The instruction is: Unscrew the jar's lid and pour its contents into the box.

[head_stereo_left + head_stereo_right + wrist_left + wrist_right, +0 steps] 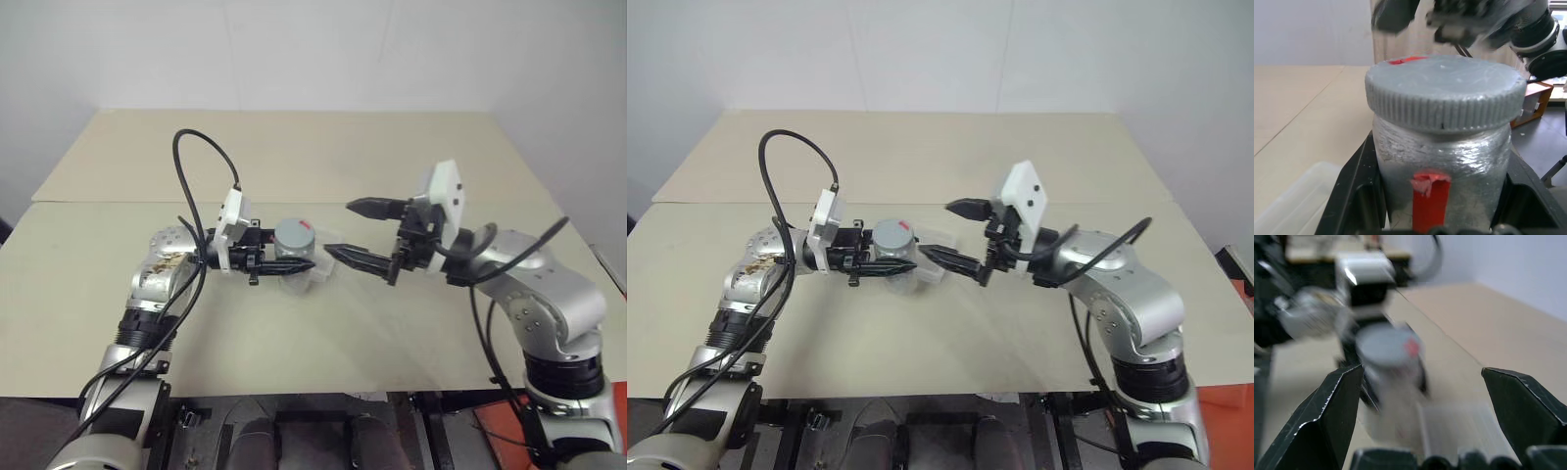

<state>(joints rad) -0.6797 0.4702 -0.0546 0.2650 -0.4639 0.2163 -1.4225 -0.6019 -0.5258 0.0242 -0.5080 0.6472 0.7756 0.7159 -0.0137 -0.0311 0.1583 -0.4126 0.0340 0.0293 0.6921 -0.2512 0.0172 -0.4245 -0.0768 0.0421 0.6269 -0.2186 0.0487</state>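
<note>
My left gripper [282,264] is shut on the jar [1449,152], a silvery-grey cylinder with a red label patch, held upright well above the table. The grey ribbed lid [294,235] sits on the jar, with a red mark on its top. The contents are hidden inside. The clear plastic box [315,279] lies on the table under and just right of the jar. My right gripper [338,229] is open, level with the lid and a short way to its right, fingers pointing at it without touching.
The beige table [294,372] has a second tabletop [294,147] joined behind it along a seam. A black cable [196,157] loops above my left arm. A white wall stands behind.
</note>
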